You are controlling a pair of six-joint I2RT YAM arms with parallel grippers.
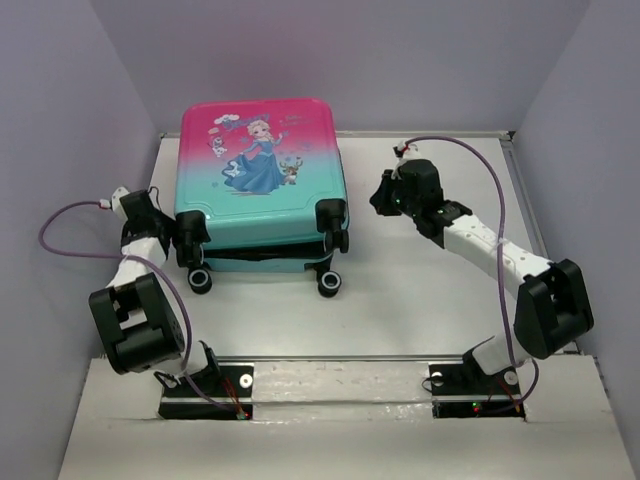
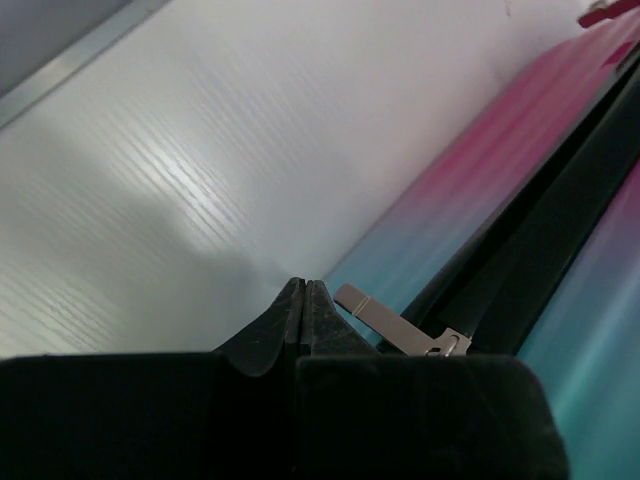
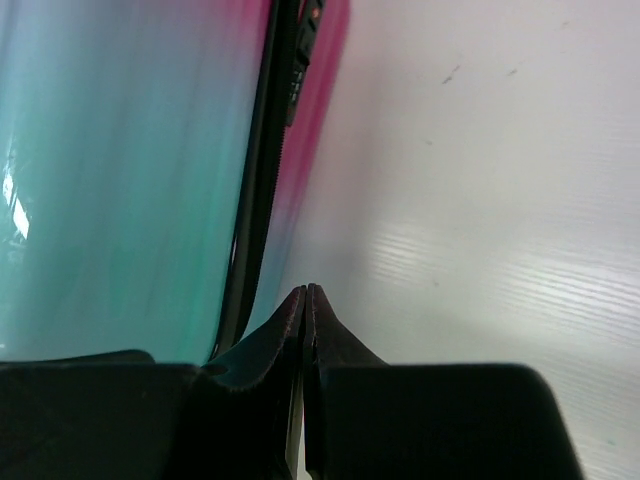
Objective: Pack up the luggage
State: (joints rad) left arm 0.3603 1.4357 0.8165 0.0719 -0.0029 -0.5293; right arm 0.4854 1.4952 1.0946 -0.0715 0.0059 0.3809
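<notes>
The luggage [image 1: 260, 170] lies flat on the table, pink fading to teal with a princess print, its lid down and a dark gap showing along the near side. My left gripper [image 1: 183, 232] is shut at the luggage's left side, beside a wheel. In the left wrist view its fingertips [image 2: 303, 290] press together empty, and a metal zipper pull [image 2: 400, 325] lies just to their right on the dark seam of the luggage [image 2: 470, 190]. My right gripper [image 1: 380, 195] is shut, a little off the luggage's right side. Its closed tips [image 3: 305, 292] are beside the luggage's shell [image 3: 120, 180].
The white table [image 1: 420, 290] is walled on the left, back and right. Black wheels [image 1: 329, 283] stick out at the luggage's near edge. Purple cables loop off both arms.
</notes>
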